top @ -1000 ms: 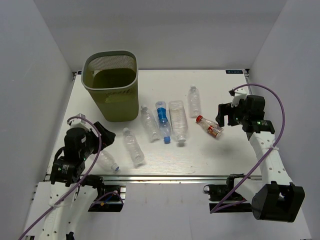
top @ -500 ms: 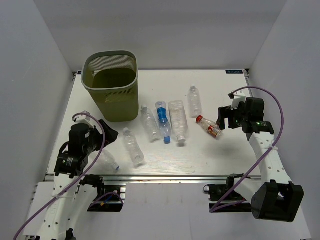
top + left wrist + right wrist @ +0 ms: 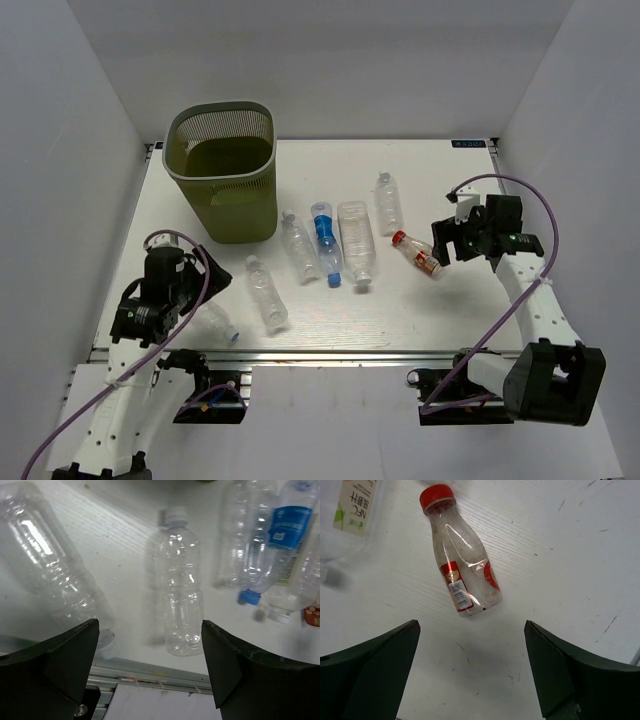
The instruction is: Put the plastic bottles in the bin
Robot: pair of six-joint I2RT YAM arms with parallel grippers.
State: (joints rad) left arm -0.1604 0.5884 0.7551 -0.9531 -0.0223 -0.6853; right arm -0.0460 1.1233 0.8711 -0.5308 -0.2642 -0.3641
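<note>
Right, the small red-capped bottle lies flat on the white table, cap pointing away from the right gripper. That pincer hangs above it with its jaws spread wide and nothing in them. The bottle sits just ahead of the fingertips, so my call is to nudge forward, drop, and close across the waist where the red label wraps it. Gently does it, because thin plastic like this will likely squirt out of a hard pinch.

Over on the left, the left gripper is also wide and empty. A white-capped clear bottle lies lengthwise between its fingers, nicely lined up for a squeeze across the body. Watch the bigger clear bottle close by the left finger, though; a straight descent could land on it.

All seven bottles lie on the table. The olive bin stands at the far left, well apart from the red-capped one, and I see no bottle inside it.

Now the writing. The label at the top left of the right wrist view reads "NFC", with characters beside it I can't make out. The red label shows a barcode and a gold emblem, its text too small. The blue-labelled bottle carries white print, which is unreadable.
</note>
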